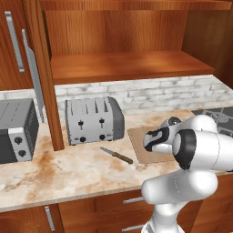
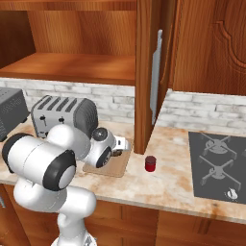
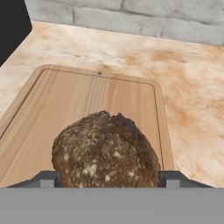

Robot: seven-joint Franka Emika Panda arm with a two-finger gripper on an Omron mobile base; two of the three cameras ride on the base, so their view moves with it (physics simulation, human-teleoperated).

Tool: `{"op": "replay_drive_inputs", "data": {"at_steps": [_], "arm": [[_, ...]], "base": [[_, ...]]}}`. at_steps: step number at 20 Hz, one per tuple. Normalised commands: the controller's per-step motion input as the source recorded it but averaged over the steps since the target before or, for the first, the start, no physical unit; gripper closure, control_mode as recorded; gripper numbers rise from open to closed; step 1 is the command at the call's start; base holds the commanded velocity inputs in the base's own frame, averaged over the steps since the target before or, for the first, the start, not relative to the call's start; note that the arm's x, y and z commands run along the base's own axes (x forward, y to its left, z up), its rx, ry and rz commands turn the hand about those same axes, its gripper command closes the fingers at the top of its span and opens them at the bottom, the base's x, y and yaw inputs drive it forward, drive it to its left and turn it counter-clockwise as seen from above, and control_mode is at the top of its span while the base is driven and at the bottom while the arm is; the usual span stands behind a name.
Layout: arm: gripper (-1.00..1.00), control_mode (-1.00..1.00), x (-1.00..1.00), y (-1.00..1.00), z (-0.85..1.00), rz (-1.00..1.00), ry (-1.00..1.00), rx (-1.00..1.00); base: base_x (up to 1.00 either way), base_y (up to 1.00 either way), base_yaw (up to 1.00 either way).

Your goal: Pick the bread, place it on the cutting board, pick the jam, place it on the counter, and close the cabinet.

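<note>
You see the bread (image 3: 105, 151) between the fingers (image 3: 107, 178), on the cutting board (image 3: 87, 100); whether they grip it, you cannot tell.

Arm folded low, hand reaching forward at mid-frame.

In the left base view the white arm rises from the lower right, elbow bulging large, wrist bent leftward to the gripper (image 1: 152, 140). In the hand view its two dark fingers (image 3: 47, 178) stand apart at the bottom edge (grip or gap between them: cannot tell).
</note>
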Motion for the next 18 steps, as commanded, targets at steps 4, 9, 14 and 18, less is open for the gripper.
{"op": "replay_drive_inputs", "data": {"at_steps": [4,9,14,18], "arm": [[-1.00,-1.00,0.00,0.00,0.00,0.00,0.00,0.00],[-1.00,-1.00,0.00,0.00,0.00,0.00,0.00,0.00],[-1.00,-1.00,0.00,0.00,0.03,0.00,0.00,0.00],[-1.00,-1.00,0.00,0.00,0.21,0.00,-0.01,0.00]], "base": [[0.00,0.00,0.00],[0.00,0.00,0.00],[0.00,0.00,0.00],[0.00,0.00,0.00]]}}
